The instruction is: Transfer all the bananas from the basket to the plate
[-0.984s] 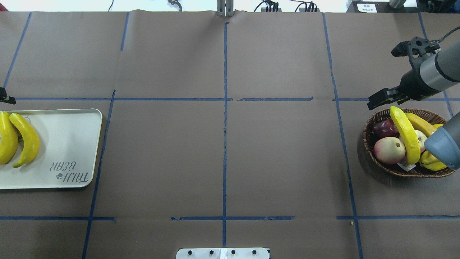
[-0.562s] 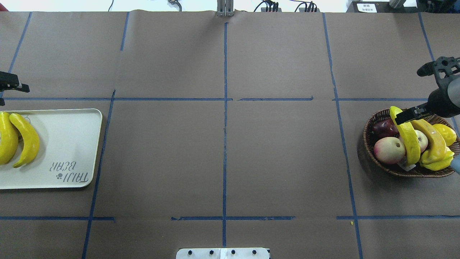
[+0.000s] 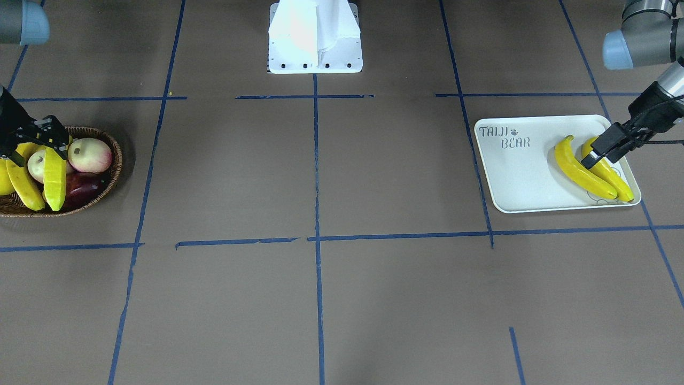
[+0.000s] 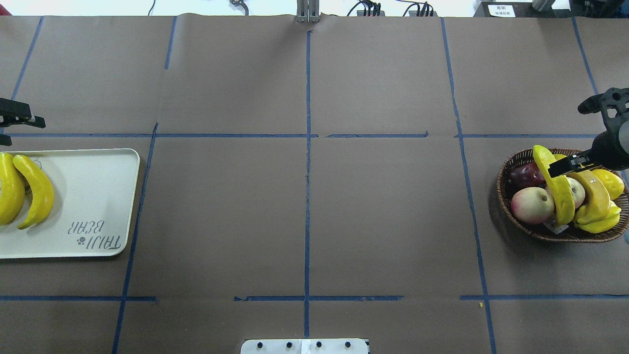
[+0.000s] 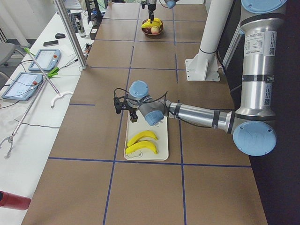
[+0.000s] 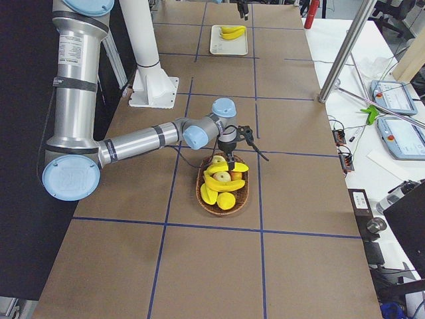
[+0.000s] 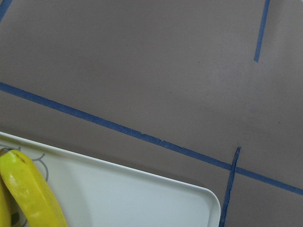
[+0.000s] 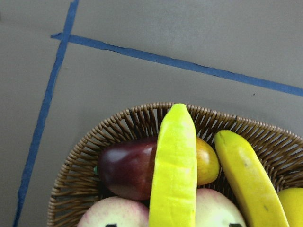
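Peaches (image 4: 532, 205), dark fruit (image 4: 525, 174) crowding bananas (image 4: 560, 191)

Wide bench (image 4: 383, 221) stretch btw basket (image 4: 501, 194) and plate (image 4: 93, 196) is open. Plate's lettered half is bare; two bananas (image 4: 43, 191) fill the other end, left tool (image 3: 596, 155) above them. Basket packed w/ fruit (image 4: 531, 205), one banana (image 4: 560, 194) propped on top, right tool (image 4: 557, 168) at it.

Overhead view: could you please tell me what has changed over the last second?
The right gripper swung from beyond the basket's far rim down onto the top banana; whether it has clamped is unclear. The left gripper edged further into view near the plate. Everything else stayed put.
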Controlling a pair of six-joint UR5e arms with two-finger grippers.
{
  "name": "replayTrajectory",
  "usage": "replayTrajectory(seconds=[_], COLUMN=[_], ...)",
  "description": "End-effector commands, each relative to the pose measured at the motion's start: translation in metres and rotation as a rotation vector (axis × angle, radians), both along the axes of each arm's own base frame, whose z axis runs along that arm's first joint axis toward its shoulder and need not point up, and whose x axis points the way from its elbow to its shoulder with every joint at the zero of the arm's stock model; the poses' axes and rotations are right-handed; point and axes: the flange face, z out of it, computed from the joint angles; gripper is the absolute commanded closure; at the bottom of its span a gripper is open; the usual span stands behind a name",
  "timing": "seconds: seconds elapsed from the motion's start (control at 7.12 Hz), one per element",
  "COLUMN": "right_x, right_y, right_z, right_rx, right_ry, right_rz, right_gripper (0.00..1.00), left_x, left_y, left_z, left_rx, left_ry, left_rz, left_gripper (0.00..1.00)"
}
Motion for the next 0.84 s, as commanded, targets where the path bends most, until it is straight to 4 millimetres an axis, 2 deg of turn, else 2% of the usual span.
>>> replayTrajectory(seconds=[0.0, 0.14, 0.28, 0.56, 0.7], right_x=[-0.016, -0.017, -0.018, -0.014, -0.009], right_y=[0.019, 0.025, 0.03, 0.035, 0.04], right_z=[0.01, 0.017, 0.022, 0.018, 0.02], right_rx=[0.006, 0.003, 0.002, 0.007, 0.013], right_ry=[0.056, 0.074, 0.088, 0.087, 0.099], right_rz=[-0.015, -0.02, -0.027, -0.028, -0.027], right_gripper=[0.17, 0.22, 0.27, 0.34, 0.46], left_x=[0.003, 0.003, 0.013, 0.015, 0.014], left_y=[0.001, 0.001, 0.004, 0.004, 0.004], left_z=[-0.001, 0.0, 0.0, 0.0, 0.001], left_rx=[0.003, 0.002, 0.003, 0.003, 0.002], left_ry=[0.001, 0.0, -0.003, -0.004, -0.004], left_rz=[0.006, 0.006, 0.023, 0.026, 0.023], left_gripper=[0.0, 0.0, 0.0, 0.0, 0.0])
